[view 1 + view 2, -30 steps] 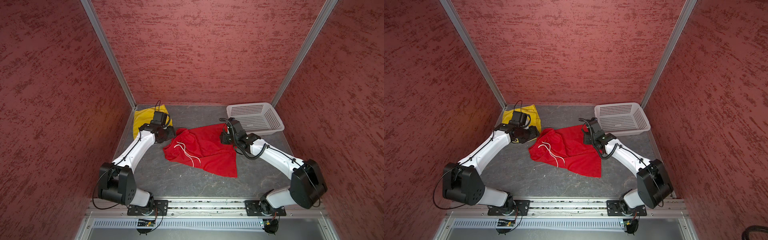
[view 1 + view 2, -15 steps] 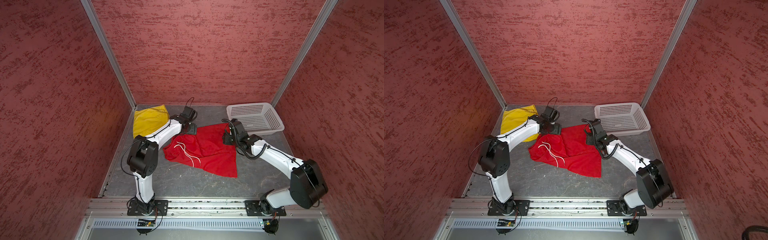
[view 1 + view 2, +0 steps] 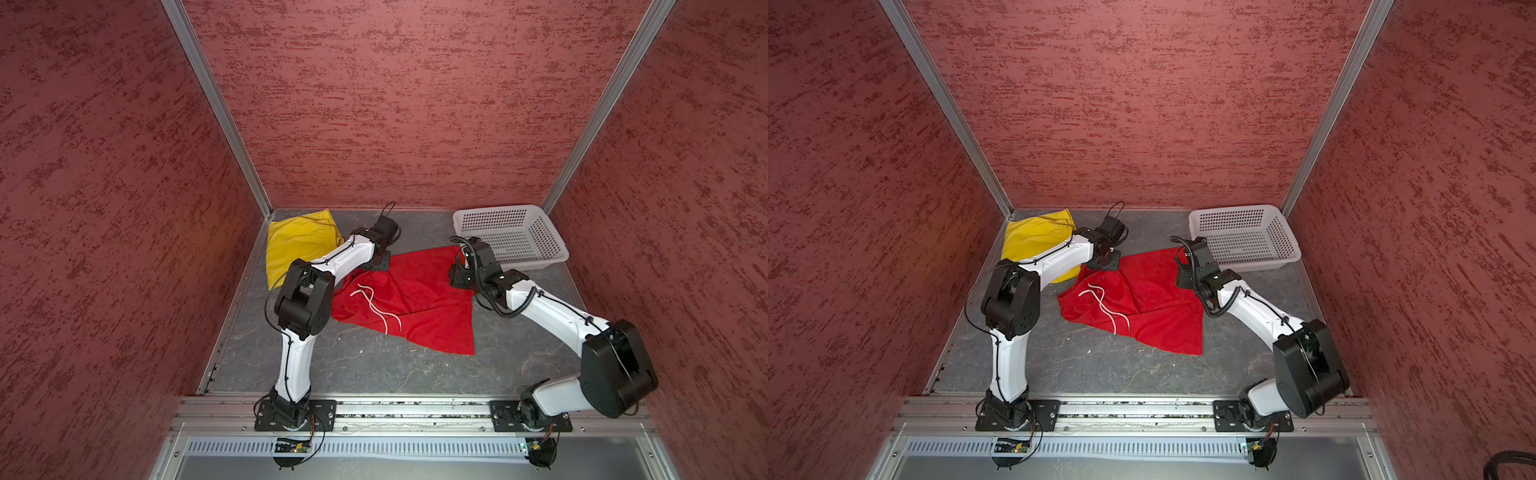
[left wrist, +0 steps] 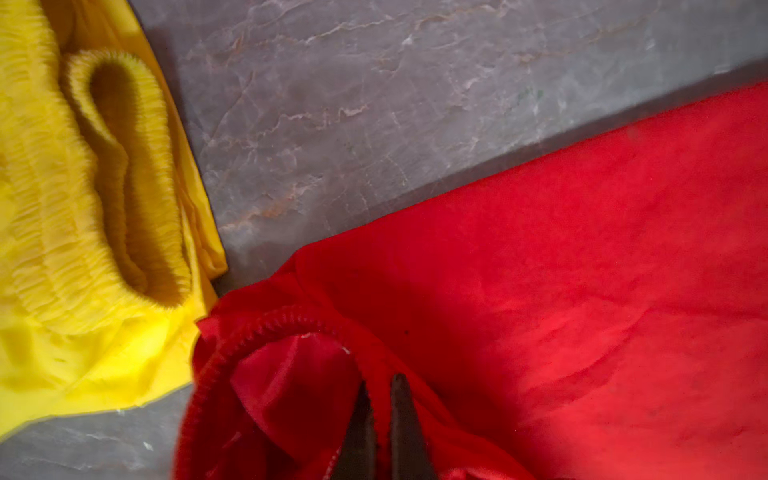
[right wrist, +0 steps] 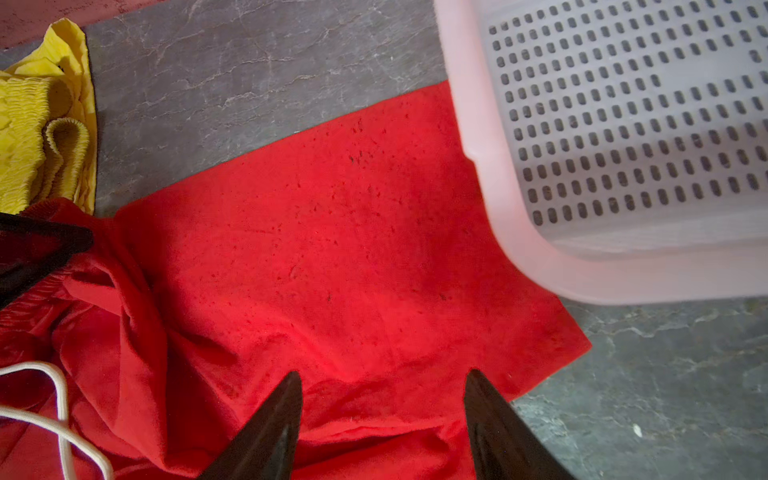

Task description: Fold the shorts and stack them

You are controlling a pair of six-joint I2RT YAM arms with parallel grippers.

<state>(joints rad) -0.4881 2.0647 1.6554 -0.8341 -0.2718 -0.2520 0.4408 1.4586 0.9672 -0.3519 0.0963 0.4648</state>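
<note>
The red shorts [image 3: 415, 299] [image 3: 1154, 299] lie crumpled mid-table in both top views, white drawstring [image 3: 376, 305] loose on top. My left gripper [image 3: 380, 264] [image 4: 381, 382] is at their far left corner, shut on a fold of red cloth by the elastic waistband. My right gripper [image 3: 457, 278] [image 5: 382, 378] stands open, low over the red shorts [image 5: 332, 249] near their right edge, with nothing held. The yellow shorts [image 3: 297, 245] [image 4: 83, 208] lie folded in the far left corner, partly hidden by my left arm.
A white perforated basket [image 3: 548, 245] [image 5: 498, 187] stands at the far right, its near corner over the red cloth's edge. Red textured walls close in the table on three sides. Bare grey tabletop [image 3: 374, 365] shows in front of the shorts.
My left arm has swung right from over the yellow shorts to the red shorts' far left corner, and its jaws have closed on the cloth. The right gripper has barely moved.
</note>
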